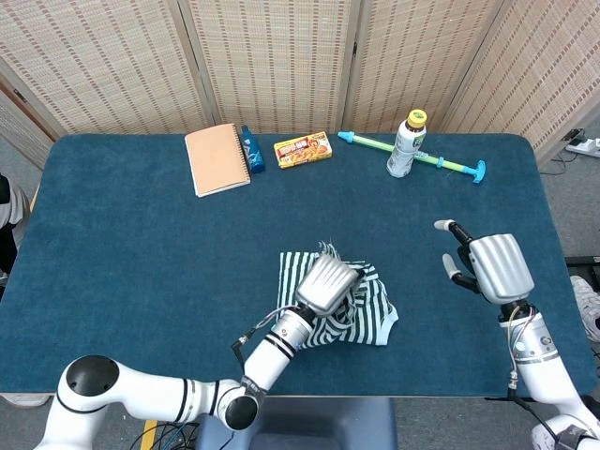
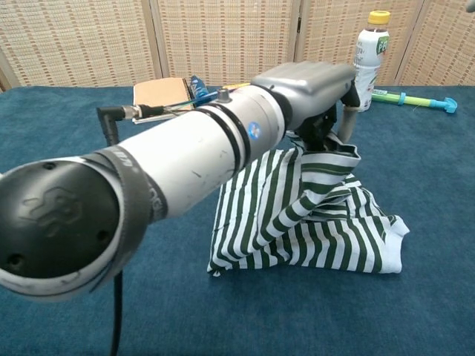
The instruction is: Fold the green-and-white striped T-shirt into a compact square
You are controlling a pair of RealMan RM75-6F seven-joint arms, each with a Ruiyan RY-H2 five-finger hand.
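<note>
Here the left hand [image 1: 328, 281] fingers grip the T-shirt [image 1: 370, 314] edge; the right hand [image 1: 492, 267] fingers spread wide over bare table [image 1: 141, 244].

Left hand [image 1: 327, 282] holds a raised flap of the striped T-shirt [image 1: 373, 317] over the garment's middle on the blue table [image 1: 122, 244]. Right hand [image 1: 490, 266] hovers apart, fingers spread. Notebook [image 1: 217, 158], snack box [image 1: 303, 149] and bottle [image 1: 407, 144] line the far edge.
</note>
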